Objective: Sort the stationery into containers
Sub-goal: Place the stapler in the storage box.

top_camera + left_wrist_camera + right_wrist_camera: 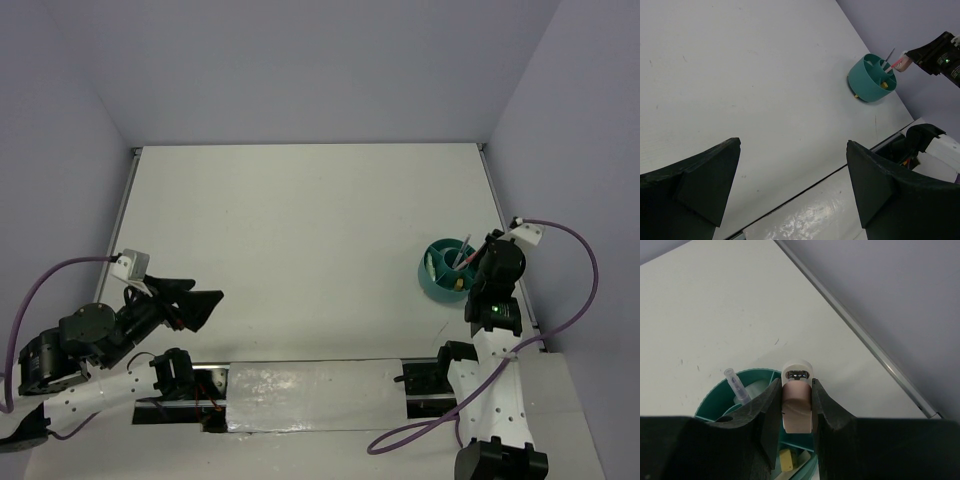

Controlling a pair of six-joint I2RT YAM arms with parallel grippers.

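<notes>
The round teal cup (441, 271) stands at the table's right side; it also shows in the left wrist view (871, 78) and under my right fingers (752, 385). My right gripper (796, 390) is shut on the pink-white mini stapler (798, 405) and holds it above the cup's rim. A grey pen (736, 385) stands in the cup, and a yellow-brown block (786, 459) lies in a compartment. Pens (463, 254) stick out of the cup. My left gripper (205, 303) is open and empty, high over the near left of the table.
A shiny white strip (310, 397) runs along the near edge between the arm bases. Purple walls enclose the table; the right wall and the table's metal edge (880, 357) lie close behind the cup.
</notes>
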